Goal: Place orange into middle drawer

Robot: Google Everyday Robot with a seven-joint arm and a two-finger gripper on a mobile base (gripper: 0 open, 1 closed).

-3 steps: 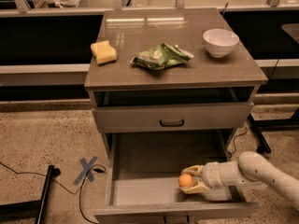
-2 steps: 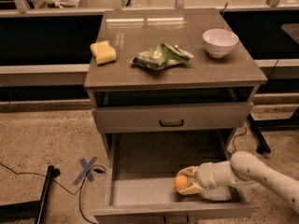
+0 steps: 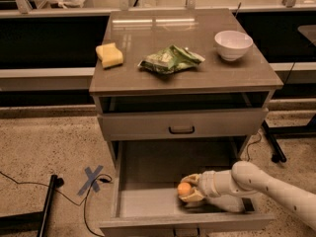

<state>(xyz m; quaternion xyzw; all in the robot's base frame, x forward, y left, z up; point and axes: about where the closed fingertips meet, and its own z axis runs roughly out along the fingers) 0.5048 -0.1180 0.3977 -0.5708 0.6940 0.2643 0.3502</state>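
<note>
The orange [image 3: 183, 188] is a small round fruit held between the fingers of my gripper [image 3: 189, 188], low inside the open middle drawer [image 3: 148, 204]. The gripper is shut on it, reaching in from the right on a white arm [image 3: 256, 184]. The orange sits just above the pale grey drawer floor, right of centre and toward the front. I cannot tell whether it touches the floor. The closed drawer front [image 3: 181, 124] with a black loop handle is above.
On the cabinet top [image 3: 148, 73] are a yellow sponge [image 3: 109, 55], a green bag [image 3: 170, 59] and a white bowl [image 3: 233, 44]. A blue tape X [image 3: 92, 178] and a black cable [image 3: 29, 181] lie on the floor at left. A black stand leg [image 3: 273, 142] is at right.
My gripper has moved slightly left and lower inside the drawer, carrying the orange with it.
</note>
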